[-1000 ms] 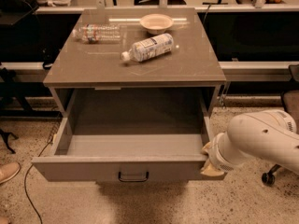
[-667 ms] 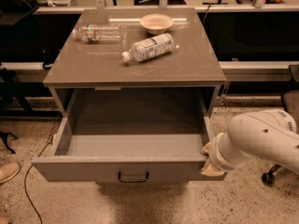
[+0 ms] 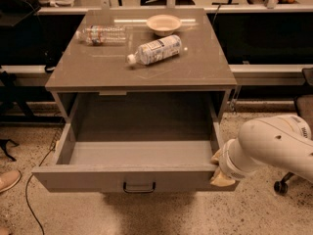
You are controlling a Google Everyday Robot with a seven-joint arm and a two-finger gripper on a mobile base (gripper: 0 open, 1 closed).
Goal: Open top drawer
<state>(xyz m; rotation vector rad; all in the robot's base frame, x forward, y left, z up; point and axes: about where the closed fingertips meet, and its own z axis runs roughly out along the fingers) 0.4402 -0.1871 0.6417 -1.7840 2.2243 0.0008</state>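
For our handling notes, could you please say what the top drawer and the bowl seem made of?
The top drawer: matte grey, flat panels, likely laminated board. The bowl: pale, smooth, perhaps plastic or ceramic. The gripper sits at the drawer's right front corner.

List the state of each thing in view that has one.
top drawer: pulled far out, inside looks empty.
gripper: at the drawer's front right corner.
labelled bottle: lying on its side on the cabinet top.
clear bottle: lying on its side, back left.
bowl: upright, near the back edge.
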